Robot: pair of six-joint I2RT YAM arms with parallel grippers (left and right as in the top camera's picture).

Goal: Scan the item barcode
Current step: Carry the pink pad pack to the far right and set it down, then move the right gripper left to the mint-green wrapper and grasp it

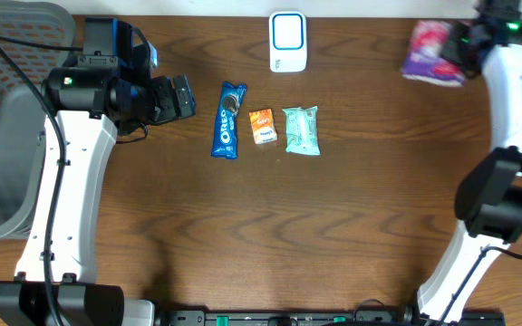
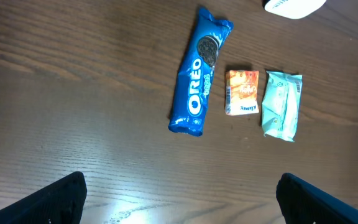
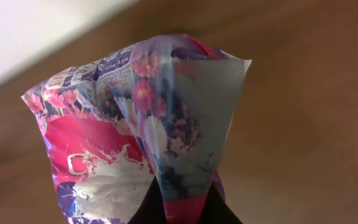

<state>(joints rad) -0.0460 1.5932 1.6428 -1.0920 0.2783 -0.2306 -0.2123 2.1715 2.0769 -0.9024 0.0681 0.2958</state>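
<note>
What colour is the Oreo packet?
The Oreo packet is blue with white lettering; the left wrist view shows it best.

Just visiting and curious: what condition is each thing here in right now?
left end effector: open, empty.
right end effector: shut on floral pouch.
floral pouch: pinched at one edge.
Oreo pack: lying flat, untouched.
orange packet: lying flat, untouched.
mint-green packet: lying flat, untouched.
white scanner: standing alone, untouched.

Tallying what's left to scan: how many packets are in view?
4: Oreo, orange pack and green pack in a row mid-table; floral bag pinched in the right tool.
</note>
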